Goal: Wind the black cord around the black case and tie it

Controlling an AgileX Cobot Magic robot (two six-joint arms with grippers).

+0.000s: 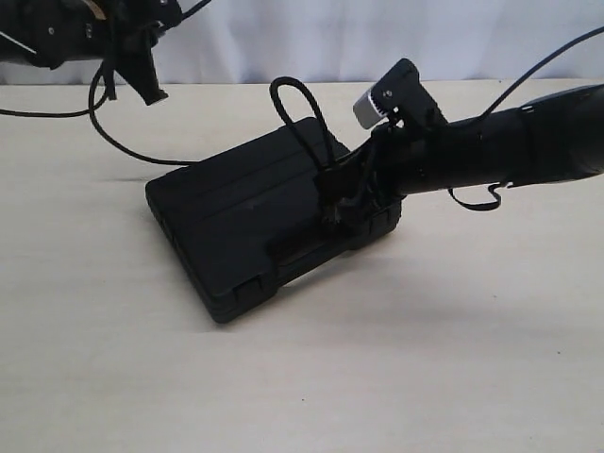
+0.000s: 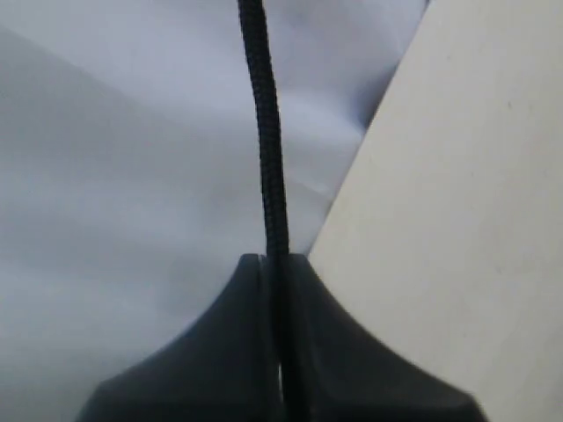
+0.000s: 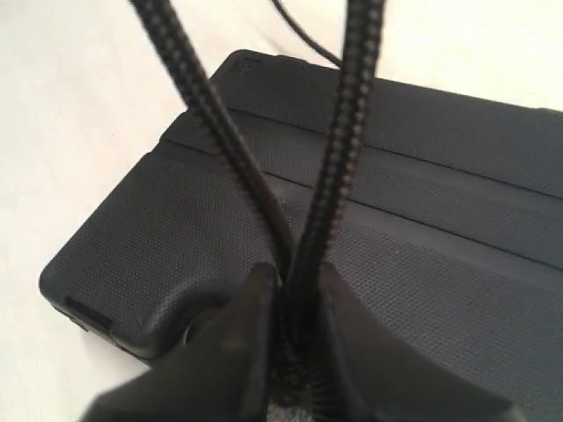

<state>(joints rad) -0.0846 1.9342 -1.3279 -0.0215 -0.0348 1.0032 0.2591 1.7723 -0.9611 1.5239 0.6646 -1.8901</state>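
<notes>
Counting gives one black case [image 1: 241,222] on the table [image 1: 444,368] and one black cord [image 1: 300,102]. The left gripper [image 2: 274,264], pressed together, pinches the cord in the air; the right gripper [image 3: 295,283] pinches two strands of it over the case.

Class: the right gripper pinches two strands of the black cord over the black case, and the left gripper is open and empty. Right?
No: the left gripper is shut on the black cord, as the left wrist view shows. The rest holds.
</notes>
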